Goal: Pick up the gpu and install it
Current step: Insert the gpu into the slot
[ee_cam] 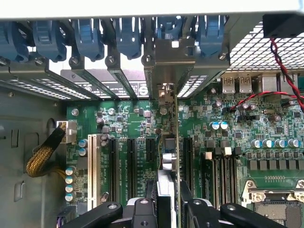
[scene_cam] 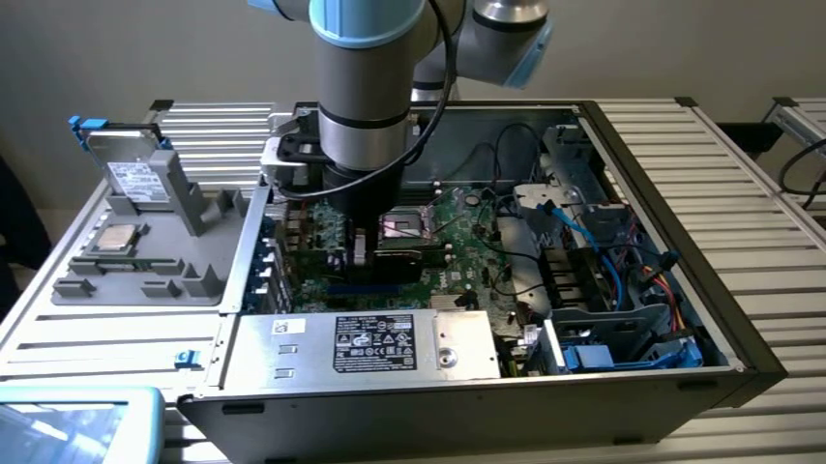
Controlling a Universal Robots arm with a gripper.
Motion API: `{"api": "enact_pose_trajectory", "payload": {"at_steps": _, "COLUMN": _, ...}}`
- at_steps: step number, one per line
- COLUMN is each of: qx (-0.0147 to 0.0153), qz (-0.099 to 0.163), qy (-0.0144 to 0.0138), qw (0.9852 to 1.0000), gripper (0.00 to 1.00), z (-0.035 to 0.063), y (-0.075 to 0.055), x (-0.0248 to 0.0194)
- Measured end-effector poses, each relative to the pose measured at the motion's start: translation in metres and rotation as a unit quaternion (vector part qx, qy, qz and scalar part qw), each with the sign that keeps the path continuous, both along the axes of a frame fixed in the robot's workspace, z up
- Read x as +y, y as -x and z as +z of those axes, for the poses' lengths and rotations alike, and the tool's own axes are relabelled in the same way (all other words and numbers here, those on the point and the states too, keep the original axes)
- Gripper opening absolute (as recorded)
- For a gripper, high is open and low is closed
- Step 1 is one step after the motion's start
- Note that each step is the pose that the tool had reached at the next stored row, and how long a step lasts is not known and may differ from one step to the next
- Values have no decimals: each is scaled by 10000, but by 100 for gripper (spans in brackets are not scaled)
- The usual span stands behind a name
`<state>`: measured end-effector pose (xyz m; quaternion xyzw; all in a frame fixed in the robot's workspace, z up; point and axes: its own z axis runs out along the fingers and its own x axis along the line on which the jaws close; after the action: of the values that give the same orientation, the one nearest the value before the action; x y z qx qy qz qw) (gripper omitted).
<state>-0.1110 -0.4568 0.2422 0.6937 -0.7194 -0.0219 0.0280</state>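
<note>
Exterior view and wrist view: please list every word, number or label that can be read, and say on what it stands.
No text can be read with certainty.
Black label on the silver power supply: print too small.
White label on the upright drive: blurred.
Motherboard, white print: too small.
gpu, edge-on in the gripper: no text shows.

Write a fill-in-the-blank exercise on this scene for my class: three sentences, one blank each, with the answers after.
1. The gripper is shut on the gpu, which stands edge-on over the green ___.
2. The slot clips along the case wall are ___ in colour.
3. The arm reaches down into a computer case whose side is ___.
Answers: motherboard; blue; open.
</note>
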Motion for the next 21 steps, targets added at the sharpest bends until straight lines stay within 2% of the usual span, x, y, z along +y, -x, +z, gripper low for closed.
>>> {"api": "enact_pose_trajectory", "payload": {"at_steps": 6, "qx": -1, "qz": 0, "qy": -1, "qw": 10000, "gripper": 29, "z": -10, "y": 0, "x": 0}}
{"api": "enact_pose_trajectory", "payload": {"at_steps": 10, "qx": -4, "qz": 0, "qy": 15, "qw": 10000, "gripper": 29, "z": -21, "y": 0, "x": 4}}
{"api": "enact_pose_trajectory", "payload": {"at_steps": 21, "qx": -3, "qz": 0, "qy": 16, "qw": 10000, "gripper": 29, "z": -37, "y": 7, "x": 15}}
